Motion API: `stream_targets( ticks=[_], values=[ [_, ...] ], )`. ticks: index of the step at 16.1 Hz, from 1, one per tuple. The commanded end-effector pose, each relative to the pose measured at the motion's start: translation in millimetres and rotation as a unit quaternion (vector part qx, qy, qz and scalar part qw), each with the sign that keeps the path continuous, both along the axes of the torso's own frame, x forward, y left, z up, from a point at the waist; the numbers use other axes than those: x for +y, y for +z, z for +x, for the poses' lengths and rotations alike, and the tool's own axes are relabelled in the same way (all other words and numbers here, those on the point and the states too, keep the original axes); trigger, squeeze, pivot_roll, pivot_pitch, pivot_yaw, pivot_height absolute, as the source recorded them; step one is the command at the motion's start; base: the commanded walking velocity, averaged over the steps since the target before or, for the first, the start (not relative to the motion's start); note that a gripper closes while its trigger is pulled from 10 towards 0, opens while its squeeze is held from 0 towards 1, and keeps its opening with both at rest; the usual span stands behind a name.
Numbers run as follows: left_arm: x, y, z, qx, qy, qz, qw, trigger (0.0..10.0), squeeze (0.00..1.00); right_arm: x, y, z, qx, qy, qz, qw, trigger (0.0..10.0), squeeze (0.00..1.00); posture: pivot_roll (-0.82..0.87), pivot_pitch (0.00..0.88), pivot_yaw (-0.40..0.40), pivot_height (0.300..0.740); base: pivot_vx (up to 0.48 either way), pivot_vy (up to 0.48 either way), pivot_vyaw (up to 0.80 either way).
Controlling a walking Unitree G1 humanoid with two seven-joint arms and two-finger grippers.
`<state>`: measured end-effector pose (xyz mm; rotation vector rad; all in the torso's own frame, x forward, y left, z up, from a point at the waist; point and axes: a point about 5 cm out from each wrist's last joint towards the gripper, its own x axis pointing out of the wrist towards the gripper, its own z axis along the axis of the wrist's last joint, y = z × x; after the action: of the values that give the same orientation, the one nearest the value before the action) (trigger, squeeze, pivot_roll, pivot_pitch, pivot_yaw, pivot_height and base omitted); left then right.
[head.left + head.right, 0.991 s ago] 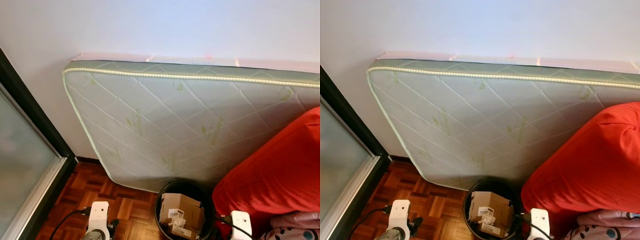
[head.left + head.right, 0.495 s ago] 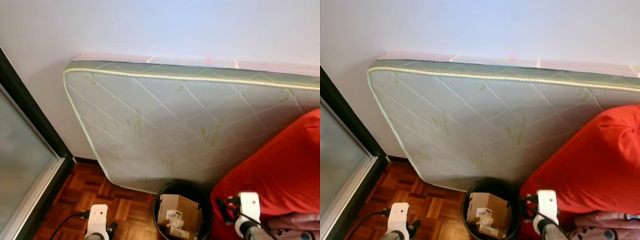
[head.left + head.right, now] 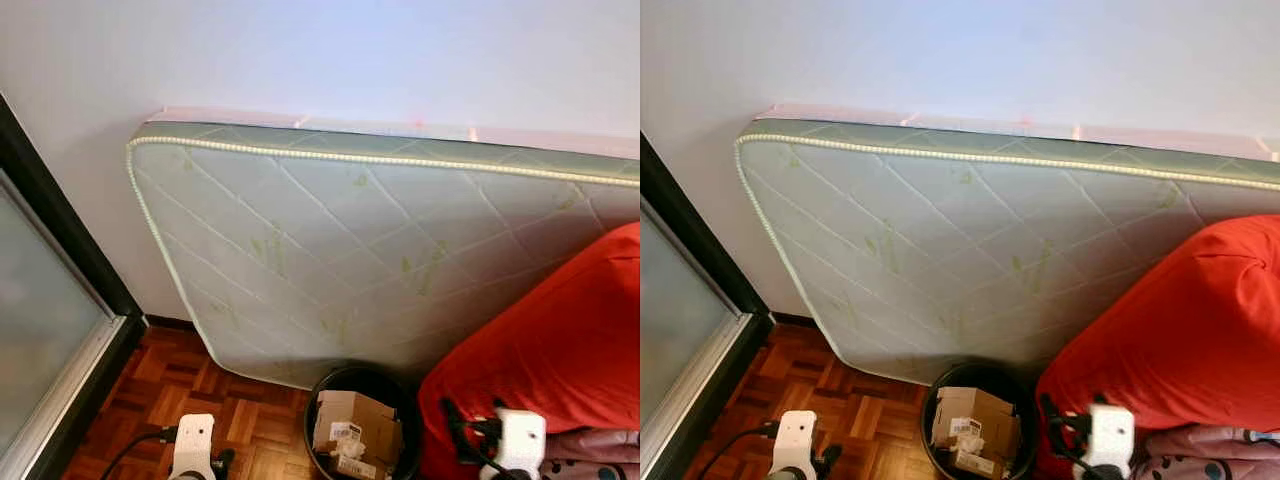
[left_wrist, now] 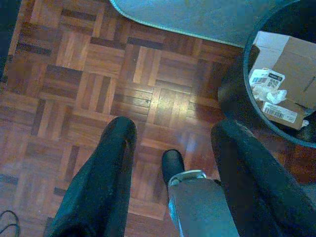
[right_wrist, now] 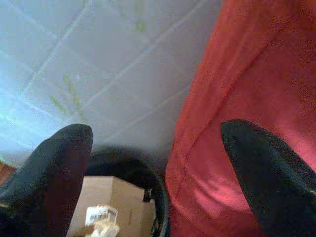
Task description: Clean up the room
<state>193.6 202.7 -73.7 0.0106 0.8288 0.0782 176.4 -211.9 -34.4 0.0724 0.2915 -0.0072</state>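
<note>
Right gripper (image 5: pixel 155 163) was spread wide, empty, beside the red cushion (image 3: pixel 560 340); left gripper (image 4: pixel 173 163) hung released over the parquet; black bin (image 3: pixel 330 385) sat near, holding a cardboard box (image 3: pixel 358 425); advice: approach the cushion slowly, avoid the bin rim.

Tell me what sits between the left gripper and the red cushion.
The black bin, with cardboard boxes inside, stands on the wood floor between the left gripper and red cushion, seen in both eye views.
</note>
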Motion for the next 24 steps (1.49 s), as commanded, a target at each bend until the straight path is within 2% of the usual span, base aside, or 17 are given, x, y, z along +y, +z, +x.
stream_targets(
  ticks=[1,2,3,6,8,9,11,14,15,23,24],
  values=[
    [1.6,-2,-4.4,0.006,0.002,0.002,1.000,10.0,0.00,-4.3,4,-1.9,-0.010,0.002,-0.003,1.000,10.0,0.00,-0.05,0.000,-0.029,0.740,0.000,0.000,0.00],
    [1.7,-2,-4.4,0.006,0.002,0.003,1.000,10.0,0.00,-6.6,4,-4.1,-0.008,0.002,-0.006,1.000,10.0,0.00,-0.05,0.000,-0.031,0.740,0.000,0.000,0.00],
    [2.3,-2,-4.0,0.006,0.002,0.003,1.000,10.0,0.00,-18.4,0,-12.9,0.017,-0.006,-0.019,1.000,10.0,0.00,-0.05,0.000,-0.028,0.740,0.000,0.000,0.00],
    [2.9,-1,-2.6,0.006,0.002,0.004,1.000,10.0,0.00,-37.1,-18,-21.3,0.106,-0.048,-0.040,0.992,10.0,0.00,-0.06,0.000,-0.013,0.740,0.000,0.000,0.00],
    [3.4,0,-1.1,0.006,0.001,0.005,1.000,10.0,0.00,-41.9,-33,-26.9,0.185,-0.069,-0.047,0.979,10.0,0.00,-0.06,0.000,-0.002,0.740,0.000,0.000,0.00],
    [4.2,0,0.1,0.005,0.001,0.005,1.000,10.0,0.00,-41.2,-43,-34.6,0.248,-0.080,-0.045,0.964,10.0,0.00,-0.05,0.000,0.008,0.740,0.000,0.000,0.00],
    [4.5,0,0.2,0.007,-0.001,0.005,1.000,10.0,0.00,-34.8,-52,-40.8,0.306,-0.066,-0.055,0.948,10.0,0.00,-0.04,0.000,0.009,0.740,0.000,0.000,0.00],
    [4.8,0,-1.1,0.011,0.004,0.006,1.000,10.0,0.00,-23.5,-50,-25.4,0.300,-0.050,-0.055,0.951,10.0,0.00,-0.04,0.000,0.008,0.740,0.000,0.000,0.00],
    [4.0,-1,-1.2,0.012,0.003,0.006,1.000,10.0,0.00,-24.7,-50,-24.0,0.300,-0.057,-0.057,0.950,10.0,0.00,-0.03,0.000,0.007,0.740,0.000,0.000,0.00],
    [3.3,-1,-1.5,0.011,0.006,0.004,1.000,10.0,0.00,-26.4,-50,-23.1,0.304,-0.072,-0.048,0.949,10.0,0.00,-0.04,0.003,0.002,0.740,0.000,0.000,0.00],
    [-1.1,-2,-0.6,0.016,0.001,-0.005,1.000,10.0,0.00,-21.9,-52,-24.6,0.308,-0.085,-0.021,0.947,10.0,0.00,-0.05,0.000,-0.012,0.740,0.000,0.000,0.00]
  ],
)
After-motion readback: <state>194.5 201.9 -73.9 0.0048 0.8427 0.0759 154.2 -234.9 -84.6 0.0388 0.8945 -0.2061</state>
